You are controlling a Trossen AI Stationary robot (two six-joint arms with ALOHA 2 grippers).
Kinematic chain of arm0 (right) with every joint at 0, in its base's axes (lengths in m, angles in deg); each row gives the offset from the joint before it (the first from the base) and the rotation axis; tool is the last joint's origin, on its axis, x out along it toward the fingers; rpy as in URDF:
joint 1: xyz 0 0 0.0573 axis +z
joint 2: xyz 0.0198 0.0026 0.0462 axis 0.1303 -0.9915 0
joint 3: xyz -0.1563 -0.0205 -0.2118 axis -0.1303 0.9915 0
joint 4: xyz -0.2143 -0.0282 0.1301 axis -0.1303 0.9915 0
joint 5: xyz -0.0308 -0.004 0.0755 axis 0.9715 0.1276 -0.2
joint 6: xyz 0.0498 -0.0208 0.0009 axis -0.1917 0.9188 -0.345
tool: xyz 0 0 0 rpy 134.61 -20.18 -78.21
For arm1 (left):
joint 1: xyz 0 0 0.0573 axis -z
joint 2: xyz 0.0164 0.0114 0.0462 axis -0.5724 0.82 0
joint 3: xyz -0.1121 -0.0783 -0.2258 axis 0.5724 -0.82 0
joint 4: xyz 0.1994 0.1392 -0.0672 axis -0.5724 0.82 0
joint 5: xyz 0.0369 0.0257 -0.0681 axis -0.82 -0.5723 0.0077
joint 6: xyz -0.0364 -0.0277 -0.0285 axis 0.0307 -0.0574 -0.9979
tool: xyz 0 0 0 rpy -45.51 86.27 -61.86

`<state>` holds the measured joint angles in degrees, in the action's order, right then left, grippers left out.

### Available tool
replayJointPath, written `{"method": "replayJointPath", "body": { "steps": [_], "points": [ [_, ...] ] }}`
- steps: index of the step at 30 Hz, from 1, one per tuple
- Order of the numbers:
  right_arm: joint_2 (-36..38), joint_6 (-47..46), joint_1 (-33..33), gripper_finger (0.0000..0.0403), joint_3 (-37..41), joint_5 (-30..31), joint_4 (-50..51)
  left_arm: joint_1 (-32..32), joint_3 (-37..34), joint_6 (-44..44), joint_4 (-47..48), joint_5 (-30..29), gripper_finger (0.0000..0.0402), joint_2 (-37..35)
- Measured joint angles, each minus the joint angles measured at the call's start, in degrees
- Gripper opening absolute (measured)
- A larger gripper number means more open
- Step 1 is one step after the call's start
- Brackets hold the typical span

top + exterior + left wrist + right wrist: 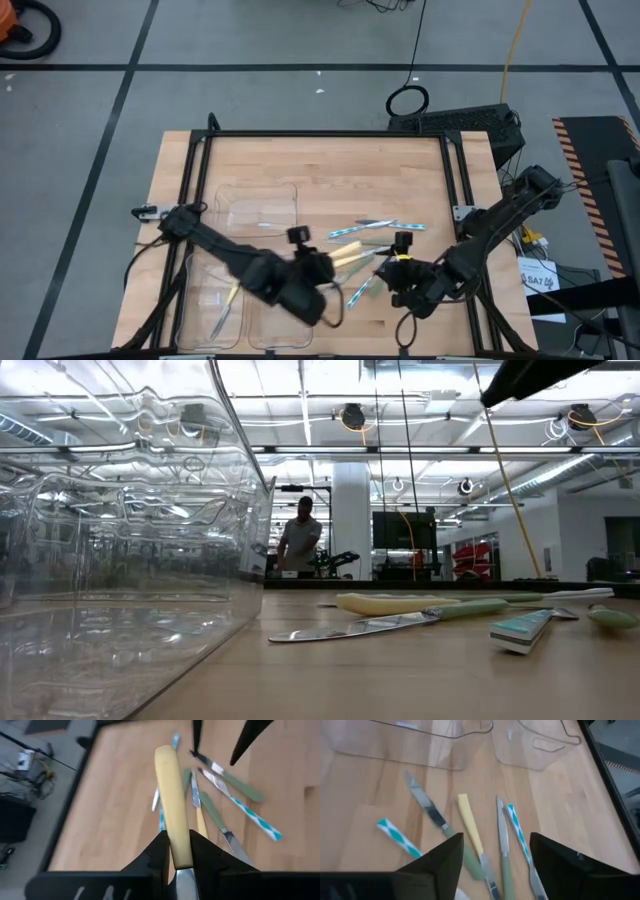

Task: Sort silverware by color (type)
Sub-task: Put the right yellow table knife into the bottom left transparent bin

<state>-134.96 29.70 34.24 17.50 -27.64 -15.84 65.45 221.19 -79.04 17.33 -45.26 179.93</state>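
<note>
Over the near half of the wooden table (330,170), the left arm reaches in from the left edge, stretched low and diagonal toward the middle, and its left gripper (322,268) has its jaws clenched on a yellow-handled utensil (171,805). From the left wrist, the pale yellow handle sticks straight out ahead between the two dark fingers (157,855), held above the tabletop.

Coming in from the right edge, the right arm bends back toward the centre, and the right gripper (397,270) hovers over the scattered silverware (375,232). Its jaws stand released and wide, with nothing between them, as the right wrist view shows (492,855).

Loose pieces lie on the bare wood between the two grippers: a yellow-handled knife (470,830), green-handled pieces (506,870), and three with teal-and-white striped handles (399,838), all near one another and partly overlapping.

Three clear plastic trays (258,205) sit on the left part of the table, partly under the left arm. One utensil (228,308) already lies in the near left tray.

Far across the room, a person (298,540) stands behind the table.
</note>
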Motion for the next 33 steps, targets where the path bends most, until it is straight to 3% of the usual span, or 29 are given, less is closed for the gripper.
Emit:
{"method": "replayJointPath", "body": {
  "steps": [9,16,22,29,33],
  "points": [
    [1.8,-5.1,3.2,0.0213,0.2,0.4,6.8,7.1,0.9,-14.1,11.3,-11.3,0.0054,-5.1],
    [1.8,-5.1,3.2,0.021,0.2,1.7,6.6,13.2,0.9,-16.1,11.4,-18.7,0.0054,-5.8],
    [1.8,-6.0,3.2,0.021,0.2,1.7,6.6,16.4,0.8,-18.1,11.4,-20.4,0.0054,-5.7],
    [1.8,-6.0,3.2,0.021,0.2,1.6,6.5,17.2,-6.4,-23.9,11.5,-20.8,0.0054,-6.8],
    [1.8,-6.0,3.2,0.021,0.2,1.6,6.5,18.0,-16.1,-31.4,11.4,-21.0,0.0054,-10.0]
  ]
}}
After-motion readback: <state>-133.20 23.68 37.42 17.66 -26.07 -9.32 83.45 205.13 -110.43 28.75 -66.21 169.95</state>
